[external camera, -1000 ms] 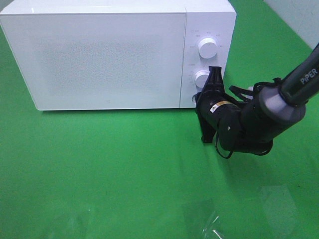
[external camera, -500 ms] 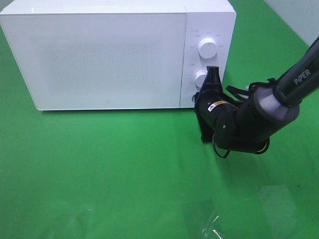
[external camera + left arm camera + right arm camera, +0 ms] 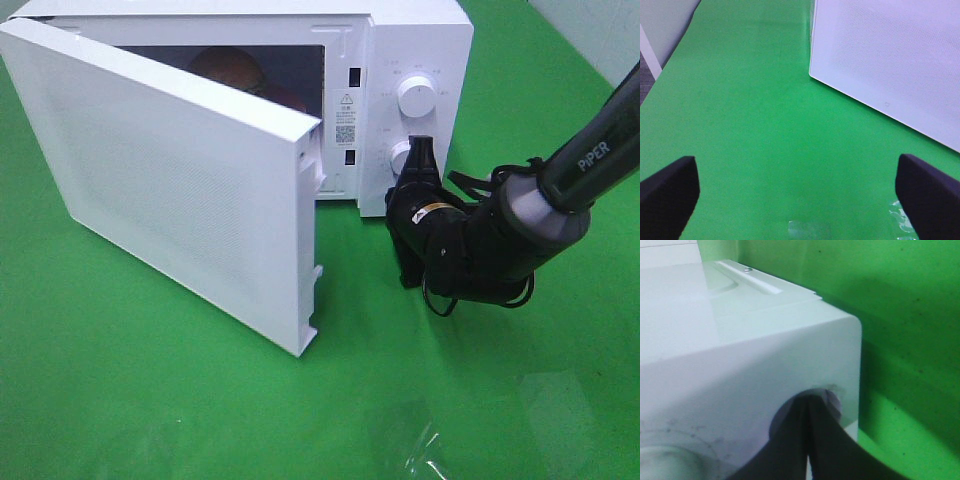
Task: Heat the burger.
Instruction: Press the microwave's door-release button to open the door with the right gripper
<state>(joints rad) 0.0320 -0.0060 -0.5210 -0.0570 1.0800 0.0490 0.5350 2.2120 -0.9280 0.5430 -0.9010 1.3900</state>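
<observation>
Near left, the left end effector (image 3: 798,198) hovers wide and empty over the green bench (image 3: 150,390), the microwave door (image 3: 190,190) stands open, the shut right end effector (image 3: 812,405) presses the release button (image 3: 834,394), and the burger (image 3: 225,65) sits far inside, so the next move is probably reaching in past the door.

Burger (image 3: 228,68) inside microwave (image 3: 432,38), behind door (image 3: 180,190)

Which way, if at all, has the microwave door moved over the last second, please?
Yes. The door has swung open on its left hinge, its right edge coming forward off the control panel, which stays put.
</observation>
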